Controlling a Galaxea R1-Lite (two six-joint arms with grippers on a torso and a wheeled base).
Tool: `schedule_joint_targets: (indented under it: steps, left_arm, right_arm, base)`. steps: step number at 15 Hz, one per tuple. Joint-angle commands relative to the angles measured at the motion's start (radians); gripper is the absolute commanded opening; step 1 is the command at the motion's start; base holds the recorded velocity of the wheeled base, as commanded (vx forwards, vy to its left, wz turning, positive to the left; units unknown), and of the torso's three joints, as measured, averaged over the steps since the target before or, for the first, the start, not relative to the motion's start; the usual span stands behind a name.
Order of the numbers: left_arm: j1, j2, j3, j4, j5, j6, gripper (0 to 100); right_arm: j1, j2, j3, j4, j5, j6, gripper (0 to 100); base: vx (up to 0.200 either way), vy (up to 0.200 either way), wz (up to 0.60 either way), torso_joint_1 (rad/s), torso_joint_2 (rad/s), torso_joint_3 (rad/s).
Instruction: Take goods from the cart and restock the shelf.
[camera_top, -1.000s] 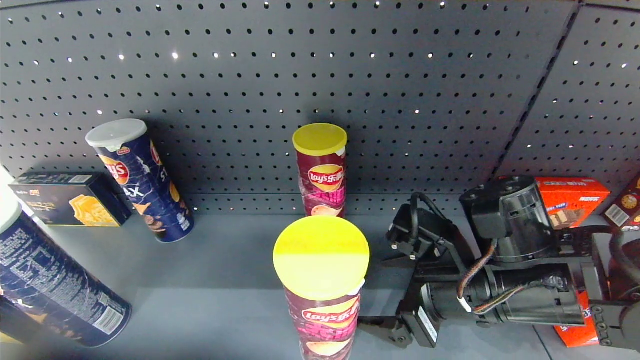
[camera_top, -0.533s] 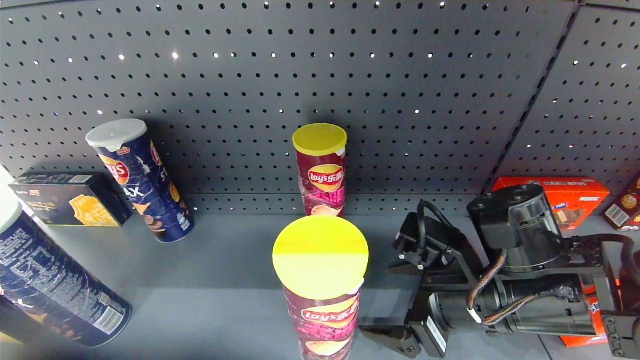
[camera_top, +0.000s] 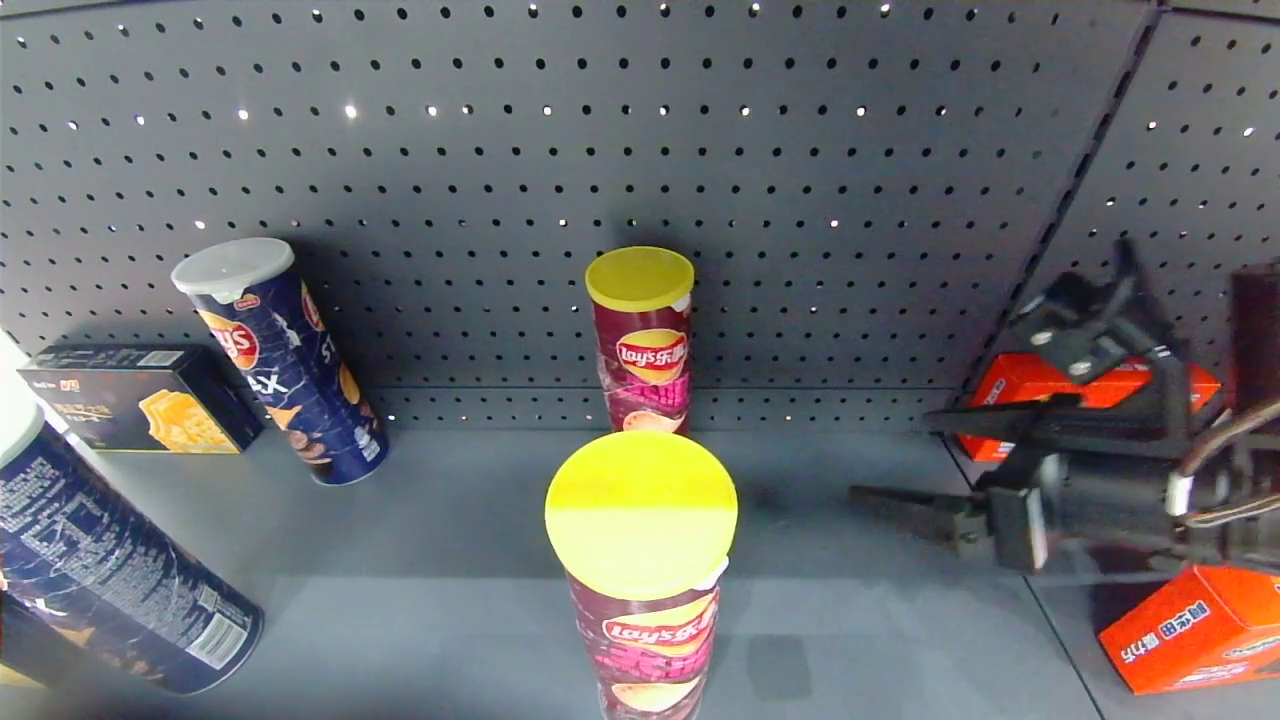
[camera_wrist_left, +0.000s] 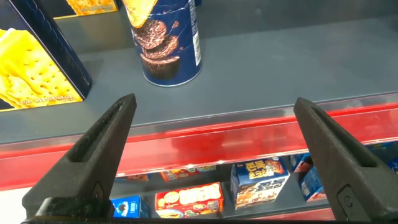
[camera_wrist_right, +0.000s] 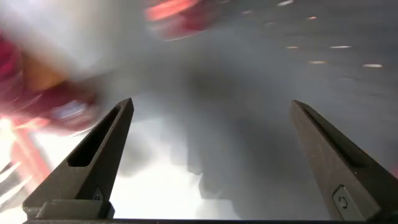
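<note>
On shelf (camera_top: 450, 530) front, yellow-lid chip can (camera_top: 641, 570) stands upright. R gripper (camera_top: 915, 462) near it, jaws spread wide; L gripper (camera_wrist_left: 214, 155) likewise.

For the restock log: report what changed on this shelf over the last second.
The right hand pulled back toward the robot's right, away from the front can, open and empty, uncovering the orange boxes. The front can, rear can, blue can and dark box stayed put.
</note>
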Motion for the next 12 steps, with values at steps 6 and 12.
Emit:
schedule_joint_targets:
  steps: [6,12]
  left_arm:
    - [0.000,0.002,0.000,0.000,0.000,0.001,100]
    - [0.000,0.000,0.000,0.000,-0.001,0.003,100]
  right_arm:
    - [-0.642,-0.811,0.405,-0.019,-0.026,0.004,100]
    - [-0.800,-1.250,0.690,0.120,-0.047,0.024,100]
  base:
    - [0.000,0.000,0.00,0.000,0.00,0.000]
    - [0.000,0.000,0.00,0.000,0.00,0.000]
